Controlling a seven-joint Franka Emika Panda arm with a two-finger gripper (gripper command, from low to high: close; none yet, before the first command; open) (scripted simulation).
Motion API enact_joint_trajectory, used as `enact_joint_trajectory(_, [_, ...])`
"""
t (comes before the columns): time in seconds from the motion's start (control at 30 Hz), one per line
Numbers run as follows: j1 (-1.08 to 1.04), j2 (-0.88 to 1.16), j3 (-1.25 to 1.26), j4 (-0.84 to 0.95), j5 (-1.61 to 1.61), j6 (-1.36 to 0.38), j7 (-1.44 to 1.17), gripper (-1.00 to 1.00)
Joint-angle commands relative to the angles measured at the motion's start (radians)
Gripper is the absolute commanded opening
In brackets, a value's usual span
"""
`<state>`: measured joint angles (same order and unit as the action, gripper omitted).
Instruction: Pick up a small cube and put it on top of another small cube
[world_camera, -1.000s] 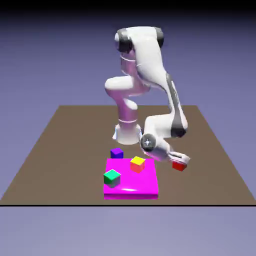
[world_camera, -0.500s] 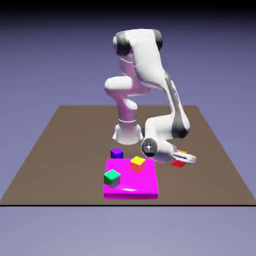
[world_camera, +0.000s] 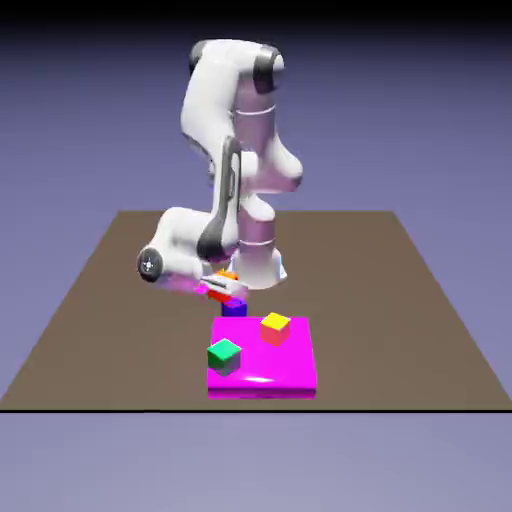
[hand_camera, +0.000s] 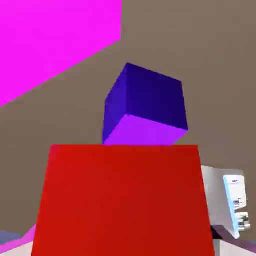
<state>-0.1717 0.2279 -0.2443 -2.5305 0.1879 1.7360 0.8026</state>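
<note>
I see gripper (world_camera: 228, 288) clenched on red cube (world_camera: 228, 277) | held just above purple cube (world_camera: 234, 309) | magenta slab (world_camera: 290, 372) beside.

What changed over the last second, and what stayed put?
The gripper closed on the red cube, lifted it off the table and carried it toward the exterior view's left; it now hangs over the purple cube. The purple cube, yellow cube, green cube and magenta slab stayed put.
</note>
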Motion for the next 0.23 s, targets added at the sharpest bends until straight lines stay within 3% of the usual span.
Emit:
enact_joint_trajectory(0.0, [0.003, 0.016, 0.006, -0.029, 0.009, 0.043, -0.007, -1.0])
enact_joint_trajectory(0.07, [0.008, 0.047, 0.019, -0.087, 0.031, 0.13, -0.022, -1.0])
enact_joint_trajectory(0.1, [0.008, 0.047, 0.019, -0.087, 0.031, 0.13, -0.022, 1.0])
enact_joint_trajectory(0.2, [0.003, 0.016, 0.006, -0.029, 0.009, 0.043, -0.007, 1.0])
